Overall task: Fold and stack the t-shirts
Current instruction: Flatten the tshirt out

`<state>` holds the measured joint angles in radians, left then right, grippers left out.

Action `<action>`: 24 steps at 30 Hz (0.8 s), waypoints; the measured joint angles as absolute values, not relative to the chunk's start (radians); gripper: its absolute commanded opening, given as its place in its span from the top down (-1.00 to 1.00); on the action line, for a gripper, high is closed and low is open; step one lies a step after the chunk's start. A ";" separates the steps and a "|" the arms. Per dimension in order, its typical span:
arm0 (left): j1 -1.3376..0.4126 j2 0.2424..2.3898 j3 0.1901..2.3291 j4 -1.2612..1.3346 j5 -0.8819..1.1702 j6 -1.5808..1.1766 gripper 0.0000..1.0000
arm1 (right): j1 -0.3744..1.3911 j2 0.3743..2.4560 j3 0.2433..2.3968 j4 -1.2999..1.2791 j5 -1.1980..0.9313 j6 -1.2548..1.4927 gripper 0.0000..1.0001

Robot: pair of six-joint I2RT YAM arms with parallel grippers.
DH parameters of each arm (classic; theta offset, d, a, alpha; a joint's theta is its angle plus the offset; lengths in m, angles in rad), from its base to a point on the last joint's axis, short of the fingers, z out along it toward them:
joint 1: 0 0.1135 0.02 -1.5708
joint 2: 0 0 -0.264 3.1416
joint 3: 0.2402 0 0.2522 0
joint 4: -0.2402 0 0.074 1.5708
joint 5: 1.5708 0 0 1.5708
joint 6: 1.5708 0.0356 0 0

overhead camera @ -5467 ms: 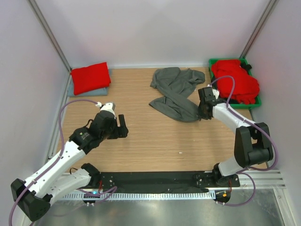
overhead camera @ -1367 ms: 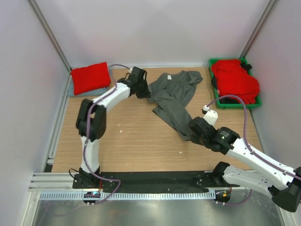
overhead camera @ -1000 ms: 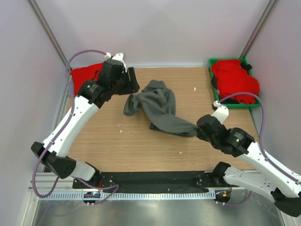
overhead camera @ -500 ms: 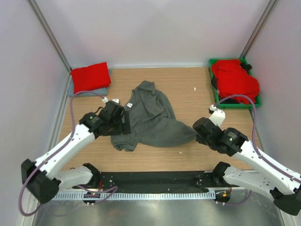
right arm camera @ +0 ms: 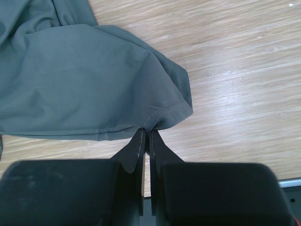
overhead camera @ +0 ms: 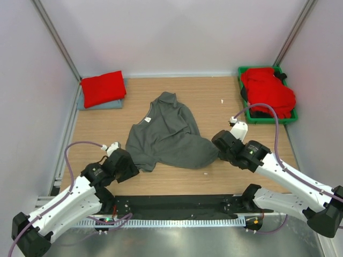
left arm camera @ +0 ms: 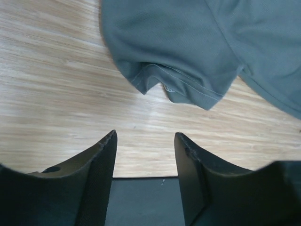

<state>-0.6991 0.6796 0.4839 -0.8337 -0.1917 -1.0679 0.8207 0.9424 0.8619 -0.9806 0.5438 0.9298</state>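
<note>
A dark charcoal grey t-shirt (overhead camera: 166, 136) lies loosely spread on the table's middle, its collar toward the left. My right gripper (overhead camera: 217, 147) is shut on its hem (right arm camera: 160, 120) at the shirt's right corner. My left gripper (overhead camera: 131, 167) stands open just off the shirt's near left corner (left arm camera: 188, 89), with nothing between its fingers (left arm camera: 106, 155). A folded red t-shirt (overhead camera: 103, 87) rests on a folded pale blue-grey one (overhead camera: 102, 104) at the back left. More red t-shirts (overhead camera: 268, 92) are heaped in the green bin (overhead camera: 244, 72) at the back right.
Bare wood shows on both sides of the grey shirt. A black strip (overhead camera: 177, 204) runs along the near edge between the arm bases. White walls and metal posts close in the table.
My left gripper let go of the grey shirt's left corner and drew back toward the near edge. The shirt has settled flatter. The right gripper still holds its corner.
</note>
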 measured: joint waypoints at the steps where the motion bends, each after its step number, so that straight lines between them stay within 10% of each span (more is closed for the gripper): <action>1: -0.699 0.669 0.461 -0.820 -0.199 -1.081 -0.02 | 0.820 0.942 0.859 -0.973 0.543 0.928 0.97; 24: -0.700 0.882 0.376 -0.572 -0.301 -1.113 0.25 | 0.775 0.904 0.816 -0.934 0.516 0.888 0.97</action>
